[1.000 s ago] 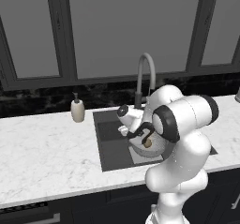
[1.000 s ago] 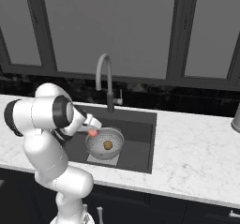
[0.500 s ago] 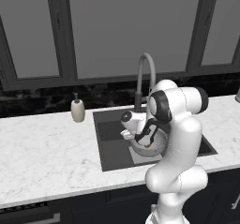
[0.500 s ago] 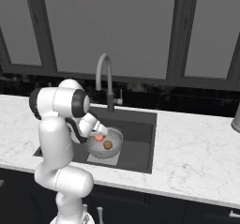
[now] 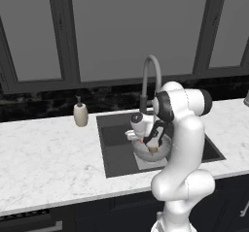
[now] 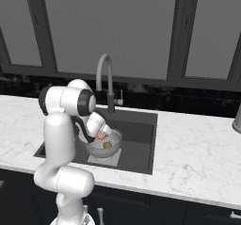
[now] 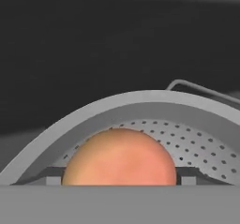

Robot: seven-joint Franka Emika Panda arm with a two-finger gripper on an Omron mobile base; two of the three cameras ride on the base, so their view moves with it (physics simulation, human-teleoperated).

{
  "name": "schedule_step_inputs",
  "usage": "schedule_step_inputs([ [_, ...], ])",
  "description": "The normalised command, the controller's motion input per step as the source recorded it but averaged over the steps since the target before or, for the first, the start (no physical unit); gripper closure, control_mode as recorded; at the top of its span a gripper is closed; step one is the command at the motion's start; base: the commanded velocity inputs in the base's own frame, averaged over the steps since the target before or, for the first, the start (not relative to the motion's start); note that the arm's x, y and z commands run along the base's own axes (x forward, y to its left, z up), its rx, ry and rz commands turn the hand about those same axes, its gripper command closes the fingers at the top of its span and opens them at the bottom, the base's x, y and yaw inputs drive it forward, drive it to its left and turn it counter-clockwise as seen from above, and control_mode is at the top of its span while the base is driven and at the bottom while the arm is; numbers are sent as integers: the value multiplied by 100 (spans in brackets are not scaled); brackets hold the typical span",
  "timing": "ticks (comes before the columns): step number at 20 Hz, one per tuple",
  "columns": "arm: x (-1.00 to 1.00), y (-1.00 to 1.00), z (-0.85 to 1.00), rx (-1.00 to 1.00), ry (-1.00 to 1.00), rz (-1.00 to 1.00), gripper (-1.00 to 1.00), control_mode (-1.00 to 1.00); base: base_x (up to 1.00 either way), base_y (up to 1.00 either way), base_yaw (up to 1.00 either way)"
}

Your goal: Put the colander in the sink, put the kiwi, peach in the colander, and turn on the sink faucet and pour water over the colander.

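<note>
Hand view has the peach (image 7: 119, 156) clamped between the gripper's (image 7: 119, 181) jaws, just above the colander's (image 7: 154, 107) perforated bowl. Right base view shows the colander (image 6: 103, 149) in the sink (image 6: 141, 139), the kiwi (image 6: 108, 145) inside it, below the faucet (image 6: 106, 80).

The arm folds down, its tool (image 6: 100, 135) clamped around the peach (image 7: 119, 156).
</note>
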Motion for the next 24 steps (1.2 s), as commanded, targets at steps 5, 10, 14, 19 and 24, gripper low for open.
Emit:
schedule_step_inputs([
  [5, 0, -44, -22, 6, 0, 0, -100, -100, 0, 0, 0],
  [10, 0, -6, -3, 0, 0, 0, -100, -100, 0, 0, 0],
  [14, 0, 7, 6, 0, 2, 0, -100, -100, 0, 0, 0],
  [19, -24, 15, 33, 0, 5, 1, -100, -100, 0, 0, 0],
  [24, -42, 0, 62, 0, 2, 5, -100, -100, 0, 0, 0],
])
